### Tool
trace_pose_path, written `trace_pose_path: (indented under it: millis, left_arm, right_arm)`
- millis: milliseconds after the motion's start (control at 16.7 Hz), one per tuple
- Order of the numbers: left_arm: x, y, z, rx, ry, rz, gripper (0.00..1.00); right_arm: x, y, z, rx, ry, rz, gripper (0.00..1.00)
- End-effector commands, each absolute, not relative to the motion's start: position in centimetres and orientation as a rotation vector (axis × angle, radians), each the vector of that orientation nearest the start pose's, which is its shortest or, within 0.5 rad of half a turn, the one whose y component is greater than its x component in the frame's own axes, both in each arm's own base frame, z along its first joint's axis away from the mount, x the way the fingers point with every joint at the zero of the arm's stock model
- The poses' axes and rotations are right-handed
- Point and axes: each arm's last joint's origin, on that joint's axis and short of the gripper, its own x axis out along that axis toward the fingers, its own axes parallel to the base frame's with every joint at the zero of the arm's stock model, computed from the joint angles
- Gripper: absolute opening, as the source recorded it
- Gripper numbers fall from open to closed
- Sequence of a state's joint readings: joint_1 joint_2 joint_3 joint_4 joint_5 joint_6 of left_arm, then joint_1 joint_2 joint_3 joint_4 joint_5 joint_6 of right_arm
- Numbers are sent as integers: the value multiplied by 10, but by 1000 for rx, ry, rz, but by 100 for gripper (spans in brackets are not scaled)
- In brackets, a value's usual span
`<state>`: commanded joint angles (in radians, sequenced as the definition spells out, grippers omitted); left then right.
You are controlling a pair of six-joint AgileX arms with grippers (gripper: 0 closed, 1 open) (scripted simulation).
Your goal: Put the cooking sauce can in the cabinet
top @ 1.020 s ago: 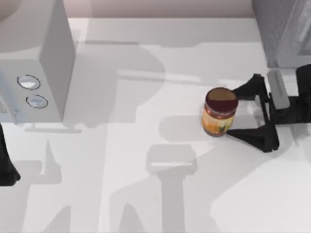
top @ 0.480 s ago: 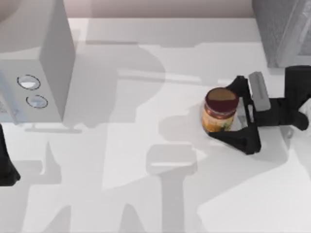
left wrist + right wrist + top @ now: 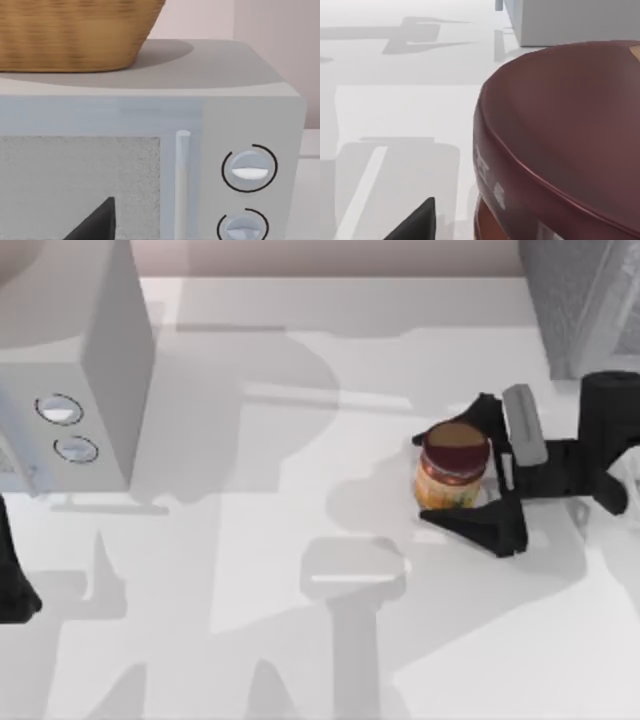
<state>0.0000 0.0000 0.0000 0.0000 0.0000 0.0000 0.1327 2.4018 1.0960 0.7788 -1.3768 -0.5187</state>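
The cooking sauce can stands upright on the white table, right of centre, with a dark maroon top and an orange-yellow label. My right gripper is open and straddles it, one finger along the can's far side and one along its near side. In the right wrist view the can's maroon top looms very close, with one dark fingertip beside it. The cabinet, with dark grey speckled sides, stands at the back right corner. My left gripper is parked at the left edge of the table.
A pale-grey box with two round dials stands at the back left. The left wrist view shows its front and a woven basket on top of it. Bare table lies between this box and the can.
My right gripper has slid left from beside the can until its fingers lie on both sides of it. The can has stayed in place, and the left arm has not moved.
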Motion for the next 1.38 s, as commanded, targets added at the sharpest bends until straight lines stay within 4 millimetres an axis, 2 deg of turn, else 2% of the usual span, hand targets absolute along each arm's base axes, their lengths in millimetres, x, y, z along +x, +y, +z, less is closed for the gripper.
trace_pose_path:
  millis: [780,1380]
  left_arm:
    - [106,-1,160,0,0,0,100]
    - [106,-1,160,0,0,0,100]
  right_arm:
    - [397,87,19,-78,78,1559,2]
    - [398,86,20,-76,81,1556,0]
